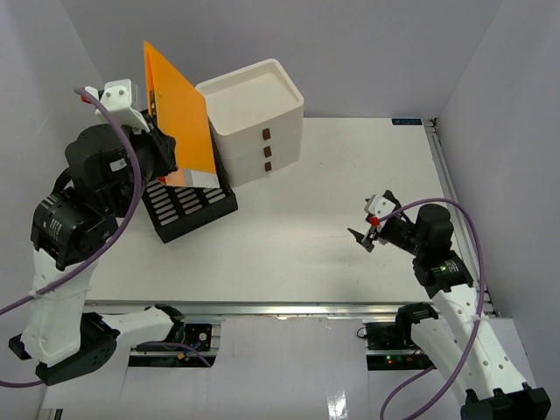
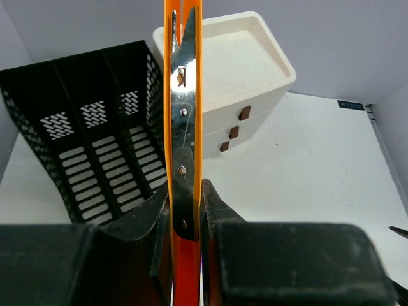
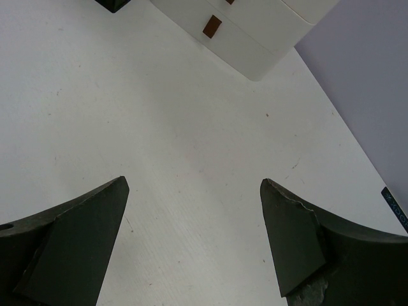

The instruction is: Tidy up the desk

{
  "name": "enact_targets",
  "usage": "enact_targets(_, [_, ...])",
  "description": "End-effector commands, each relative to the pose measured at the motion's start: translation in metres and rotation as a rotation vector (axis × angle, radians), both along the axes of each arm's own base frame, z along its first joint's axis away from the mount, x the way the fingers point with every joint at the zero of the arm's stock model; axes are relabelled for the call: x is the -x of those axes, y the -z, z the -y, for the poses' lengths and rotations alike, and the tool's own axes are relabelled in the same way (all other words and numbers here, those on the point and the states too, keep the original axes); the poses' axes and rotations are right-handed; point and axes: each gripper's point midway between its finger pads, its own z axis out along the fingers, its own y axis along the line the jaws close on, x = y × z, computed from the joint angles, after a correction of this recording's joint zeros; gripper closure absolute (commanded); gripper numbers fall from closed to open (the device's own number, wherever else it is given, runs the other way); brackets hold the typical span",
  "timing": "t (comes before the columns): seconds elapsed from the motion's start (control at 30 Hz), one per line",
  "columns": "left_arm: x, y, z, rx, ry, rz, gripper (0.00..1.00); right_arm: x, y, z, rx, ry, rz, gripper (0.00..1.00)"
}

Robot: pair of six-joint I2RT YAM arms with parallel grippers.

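Note:
The desk [image 1: 315,236] is a white tabletop with a metal rail along its front. My left gripper [image 1: 162,144] is shut on an orange folder [image 1: 179,114] and holds it upright above a black mesh file rack [image 1: 188,206] at the back left. In the left wrist view the folder [image 2: 185,95] runs edge-on between my jaws, with the rack [image 2: 89,146] to its left. My right gripper [image 1: 366,234] is open and empty above the bare desk [image 3: 191,146] at the right.
A white three-drawer box [image 1: 258,118] with brown handles stands at the back, right of the rack; it also shows in the left wrist view [image 2: 245,83] and the right wrist view [image 3: 255,32]. White walls enclose the desk.

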Motion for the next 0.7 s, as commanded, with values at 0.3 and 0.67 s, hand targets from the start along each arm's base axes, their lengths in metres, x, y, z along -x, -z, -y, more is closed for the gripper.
enact_targets(0.3, [-0.012,0.023,-0.023,-0.102,-0.143,-0.013,1.00,-0.002,0.000,-0.002,-0.023,-0.005,0.000,0.10])
enact_targets(0.67, [-0.062,0.050,0.001,-0.202,-0.131,-0.092,1.00,-0.002,-0.001,-0.001,-0.023,0.003,0.006,0.10])
